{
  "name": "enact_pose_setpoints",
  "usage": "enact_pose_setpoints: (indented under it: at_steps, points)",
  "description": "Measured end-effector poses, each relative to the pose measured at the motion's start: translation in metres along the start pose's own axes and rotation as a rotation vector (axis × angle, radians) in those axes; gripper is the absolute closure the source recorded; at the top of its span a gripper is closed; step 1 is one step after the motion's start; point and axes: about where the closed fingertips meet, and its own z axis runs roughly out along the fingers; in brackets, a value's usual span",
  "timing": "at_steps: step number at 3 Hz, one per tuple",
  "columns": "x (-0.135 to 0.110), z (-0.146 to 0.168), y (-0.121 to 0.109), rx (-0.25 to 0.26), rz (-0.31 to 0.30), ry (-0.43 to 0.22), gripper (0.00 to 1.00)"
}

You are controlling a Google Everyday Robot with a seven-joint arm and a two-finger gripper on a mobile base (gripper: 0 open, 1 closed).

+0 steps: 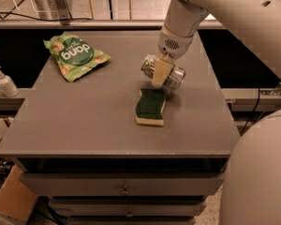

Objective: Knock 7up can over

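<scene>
The 7up can [176, 77] is a silver can lying on its side on the grey table [84, 121], right of centre, its length running left to right. My gripper [160, 75] comes down from the upper right and is right at the can's middle, covering part of it. The can's label is hidden from here. A green-topped yellow sponge [150, 107] lies just in front of the can, close to it.
A green snack bag [75, 55] lies at the table's back left. A white pump bottle [4, 82] stands on a ledge off the table's left side. Drawers [125, 190] sit below the table front. My arm's large body fills the right side.
</scene>
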Motion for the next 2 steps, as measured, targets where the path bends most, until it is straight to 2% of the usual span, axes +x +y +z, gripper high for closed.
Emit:
enact_pose_setpoints:
  at_steps: [1, 2]
  points:
    - [0.0009, -0.0062, -0.0033, 0.013, 0.022, -0.018, 0.00]
    - [0.0029, -0.0063, -0.0037, 0.014, 0.031, -0.020, 0.00]
